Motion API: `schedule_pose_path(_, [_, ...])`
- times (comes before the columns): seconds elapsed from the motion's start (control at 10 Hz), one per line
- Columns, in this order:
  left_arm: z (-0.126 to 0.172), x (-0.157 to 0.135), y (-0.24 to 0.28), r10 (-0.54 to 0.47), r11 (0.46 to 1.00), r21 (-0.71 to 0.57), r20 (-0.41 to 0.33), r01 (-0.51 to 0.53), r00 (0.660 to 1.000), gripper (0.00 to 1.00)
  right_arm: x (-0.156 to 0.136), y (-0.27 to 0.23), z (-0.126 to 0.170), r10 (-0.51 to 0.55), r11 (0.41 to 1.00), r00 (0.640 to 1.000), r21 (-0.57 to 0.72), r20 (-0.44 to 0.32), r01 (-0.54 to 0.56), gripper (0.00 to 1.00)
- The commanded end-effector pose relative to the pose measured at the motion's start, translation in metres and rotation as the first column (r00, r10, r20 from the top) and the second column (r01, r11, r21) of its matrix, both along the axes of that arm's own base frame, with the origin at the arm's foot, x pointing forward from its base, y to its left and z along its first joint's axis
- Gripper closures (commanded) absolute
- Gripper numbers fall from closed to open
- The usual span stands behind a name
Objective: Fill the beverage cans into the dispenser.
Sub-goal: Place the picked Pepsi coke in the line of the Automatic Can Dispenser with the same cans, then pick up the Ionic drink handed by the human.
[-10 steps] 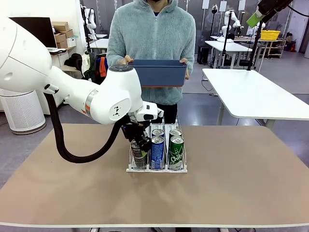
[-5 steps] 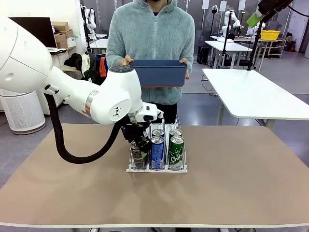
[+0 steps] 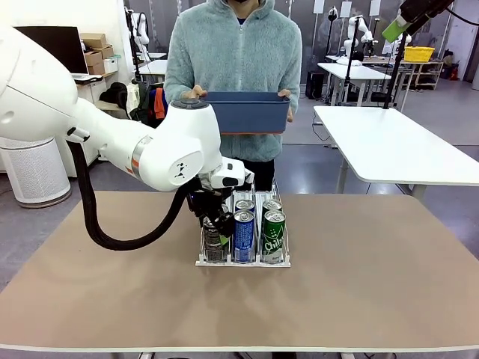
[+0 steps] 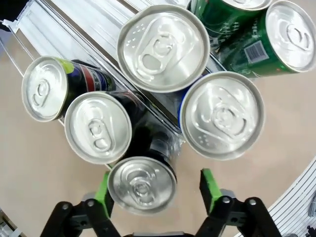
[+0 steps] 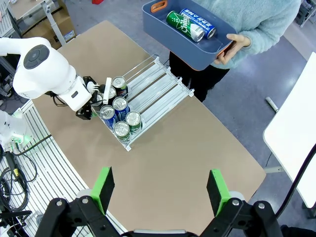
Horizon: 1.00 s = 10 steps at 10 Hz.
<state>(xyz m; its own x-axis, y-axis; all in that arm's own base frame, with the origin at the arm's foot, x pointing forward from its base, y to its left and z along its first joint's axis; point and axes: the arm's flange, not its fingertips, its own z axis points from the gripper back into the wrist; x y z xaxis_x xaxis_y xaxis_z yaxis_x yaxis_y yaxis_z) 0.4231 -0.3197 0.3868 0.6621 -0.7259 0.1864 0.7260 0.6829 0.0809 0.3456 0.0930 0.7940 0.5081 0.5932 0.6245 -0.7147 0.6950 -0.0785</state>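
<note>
The white wire dispenser [image 3: 243, 262] stands mid-table with several beverage cans upright in its lanes. A blue can [image 3: 244, 235] and a green can [image 3: 273, 235] stand at the front lip. My left gripper [image 3: 213, 221] reaches down over the left lane. In the left wrist view its green pads [image 4: 208, 187] stand apart on both sides of a dark can [image 4: 142, 185], the right pad clear of it. More silver tops crowd beyond, dark [image 4: 98, 127], blue [image 4: 222, 116] and green [image 4: 291, 34]. My right gripper [image 5: 160, 190] hangs open high above the table, holding nothing.
A person at the far side holds a blue bin [image 3: 247, 112]. A green can [image 5: 183, 24] and a blue can [image 5: 198, 22] lie in it. Bare tabletop [image 3: 374, 284] spreads right of and in front of the dispenser. My left arm [image 5: 44, 79] crosses the table's left part.
My left gripper's jaws have opened off the dark can in the left lane, which stays standing there. The arm has barely moved. The person and bin are still.
</note>
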Motion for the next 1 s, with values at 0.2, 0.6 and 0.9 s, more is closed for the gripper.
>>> schedule_pose_path(0.2, [0.018,-0.035,0.005,0.010,1.000,-0.002,0.017,-0.010,1.000,0.00,0.000,0.000,0.000,-0.006,1.000,1.000,0.005,-0.003,0.006,0.00])
schedule_pose_path(0.6, [0.016,-0.013,0.002,0.001,1.000,0.008,0.015,-0.002,1.000,0.00,0.000,0.000,0.000,-0.006,1.000,1.000,0.005,-0.003,0.006,0.00])
schedule_pose_path(0.9, [0.016,-0.013,0.002,0.001,1.000,0.008,0.015,-0.002,1.000,0.00,0.000,0.000,0.000,-0.006,1.000,1.000,0.005,-0.003,0.006,0.00])
